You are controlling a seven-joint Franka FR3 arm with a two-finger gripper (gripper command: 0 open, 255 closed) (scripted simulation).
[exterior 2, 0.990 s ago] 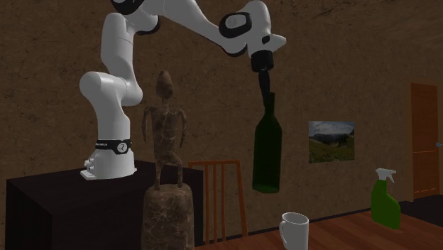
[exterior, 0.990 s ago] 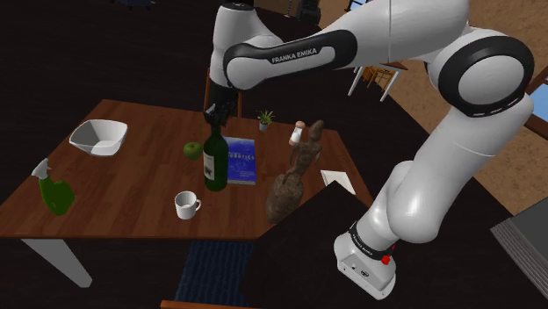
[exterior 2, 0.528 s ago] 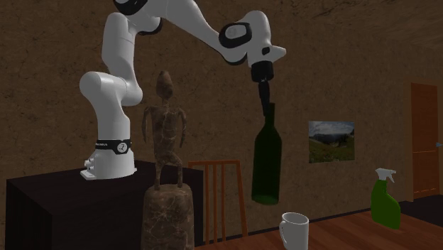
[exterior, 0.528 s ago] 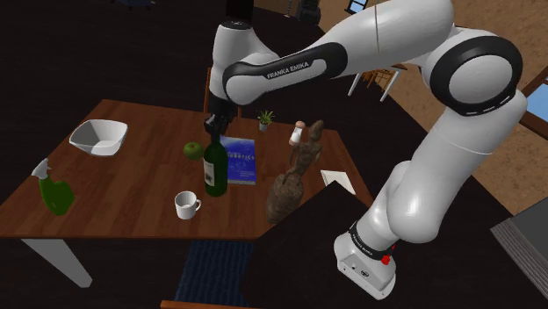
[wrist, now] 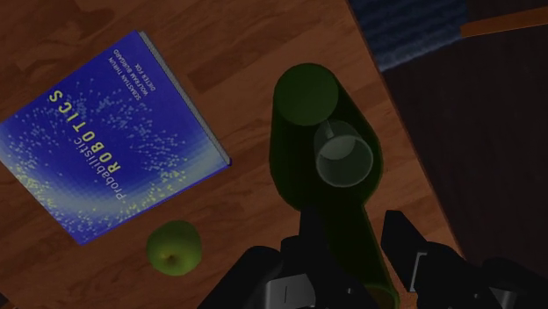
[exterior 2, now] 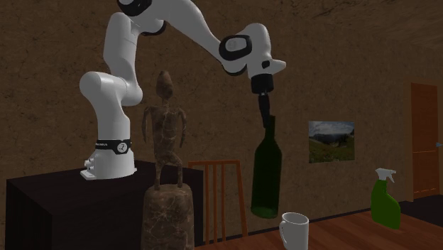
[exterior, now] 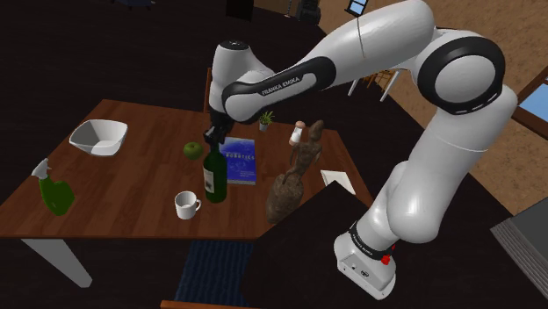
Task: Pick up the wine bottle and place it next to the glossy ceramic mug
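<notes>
Wine bottle (exterior: 214, 180), one, neck grasped by tool (exterior: 213, 140), one mug (exterior: 185, 204), one apple (exterior: 192, 150), one book (exterior: 240, 161)

The wine bottle (wrist: 303, 132) runs up between my fingers (wrist: 400, 239), and its mouth is lost behind my own hand, itself cut off by the wrist view's edge. The white mug (wrist: 344, 158) lies beyond the bottle's green glass (so I see it tinted and dim). In the second exterior view the lower edge cuts off the mug's foot and the pedestal of the statue (exterior 2: 167, 142), and I cannot tell whether the bottle's base touches the worktop (exterior 2: 348, 234). In the shoulder view the bottle covers part of the blue book (exterior: 241, 162), its label is too small to read, and the statue half hides a small white thing (exterior: 298, 133) I cannot name.
</notes>
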